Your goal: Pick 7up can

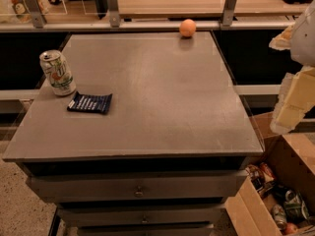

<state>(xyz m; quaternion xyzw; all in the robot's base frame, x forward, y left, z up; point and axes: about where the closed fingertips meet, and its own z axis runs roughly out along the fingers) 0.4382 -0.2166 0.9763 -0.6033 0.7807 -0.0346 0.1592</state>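
The gripper hangs at 3 o'clock in the camera view, off the right edge of the table and above an open box of mixed cans on the floor; whether it is apart or together I cannot tell. It holds nothing that I can see. The can stands upright at 9 o'clock on the table top, close to the left edge and well apart from the gripper, so the whole width of the top lies between them. That long reach is, I judge, the first risk: an approach from 3 o'clock that arrives a little deep would push the can toward 9 o'clock, and with so little surface behind it the can could tip or slide off the edge. A packet lies flat just beside the can's base at 5 o'clock; I cannot tell whether they touch. A low approach from that side could catch the packet and drag it into the can, or close on both. A grip set too high or off centre would likely roll the can out sideways, and a hard squeeze may dent its thin wall. The orange sits at 12 o'clock by the far edge, well apart from the likely path, so it threatens little. The cans in the box are nearer the gripper and could be mistaken for the target.
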